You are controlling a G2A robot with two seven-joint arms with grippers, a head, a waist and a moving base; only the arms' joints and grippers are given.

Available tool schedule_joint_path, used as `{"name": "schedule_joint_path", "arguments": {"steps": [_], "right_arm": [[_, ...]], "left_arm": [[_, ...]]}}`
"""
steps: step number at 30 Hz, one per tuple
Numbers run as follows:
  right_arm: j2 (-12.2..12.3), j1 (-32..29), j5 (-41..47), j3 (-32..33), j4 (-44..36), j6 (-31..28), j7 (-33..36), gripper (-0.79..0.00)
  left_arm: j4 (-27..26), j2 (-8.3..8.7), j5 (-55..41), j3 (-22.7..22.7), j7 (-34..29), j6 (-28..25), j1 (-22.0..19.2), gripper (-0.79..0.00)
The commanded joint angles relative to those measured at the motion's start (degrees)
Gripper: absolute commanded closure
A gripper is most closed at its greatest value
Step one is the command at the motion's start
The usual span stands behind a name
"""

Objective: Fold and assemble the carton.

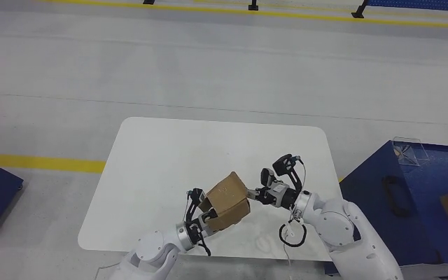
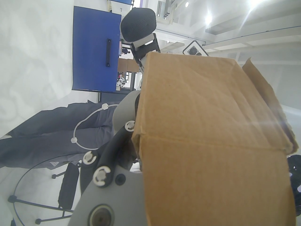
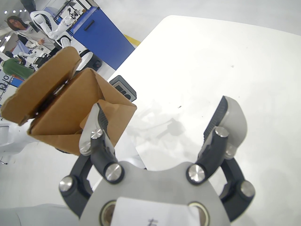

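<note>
White and round-cornered, the surface (image 1: 210,140) stands on a pale grey floor (image 1: 224,63), and both arms work over its near edge. Nearest to me, the left pincer (image 1: 202,209) is clamped on the brown corrugated cardboard carton (image 1: 228,199). Seen from that wrist, the carton (image 2: 211,130) sits hard up against the pincer's linkage and hides its fingertips. The box is tilted, half folded, with one loose flap standing out past its upper corner on the side away from the left pincer. Whether its lower edge touches the surface I cannot tell.

On the carton's other side is the right pincer (image 3: 162,117), its jaws spread wide apart and holding nothing. One ribbed finger (image 3: 100,118) lies just beside the carton's (image 3: 58,104) folded end where two flaps meet, though I cannot make out any contact. The other finger (image 3: 225,116) hangs over the bare surface, well apart from the box.

Beyond the right pincer, off the surface's edge, stands a blue cabinet (image 1: 392,199). Well out past the left pincer, a yellow line (image 1: 49,164) runs across the floor.
</note>
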Motion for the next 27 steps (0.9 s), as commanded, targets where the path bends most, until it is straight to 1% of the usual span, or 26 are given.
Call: {"name": "schedule_joint_path", "arguments": {"steps": [1, 7, 10, 14, 18, 22, 27], "right_arm": [[-0.03, 0.13, -0.21, -0.28, 0.20, 0.15, 0.10, -0.785], [-0.18, 0.34, 0.00, -1.04, 0.18, 0.53, -0.13, -0.785], [-0.30, 0.33, 0.93, -1.05, 0.16, 0.73, -1.30, -0.785], [-0.21, 0.01, 3.35, 1.14, 0.32, 1.19, -2.85, -0.785], [0.12, -0.66, 3.57, 2.57, 1.02, 1.43, -0.30, -0.785], [0.04, -0.86, 3.06, 0.85, 1.17, 1.27, 1.53, -0.785], [-0.35, -0.25, 3.58, -1.44, 1.06, 1.18, 0.72, -0.785]], "left_arm": [[-0.02, 0.02, -0.07, -0.08, -0.01, -0.08, 0.08, 0.000], [-0.30, 0.08, -0.16, -0.22, -0.26, -0.06, 0.25, 0.000], [-0.42, 0.11, -0.26, -0.27, -0.45, -0.05, 0.29, 0.000], [-0.78, 0.20, -0.60, -0.61, -0.82, 0.09, 0.45, 0.000], [-1.03, 0.28, -0.77, -0.86, -1.10, 0.38, 0.58, 0.000], [-1.13, 0.27, -0.50, -0.58, -1.10, 0.58, 0.52, 0.000], [-0.78, 0.16, -0.36, 0.02, -1.01, 0.50, 0.21, 0.000]]}}
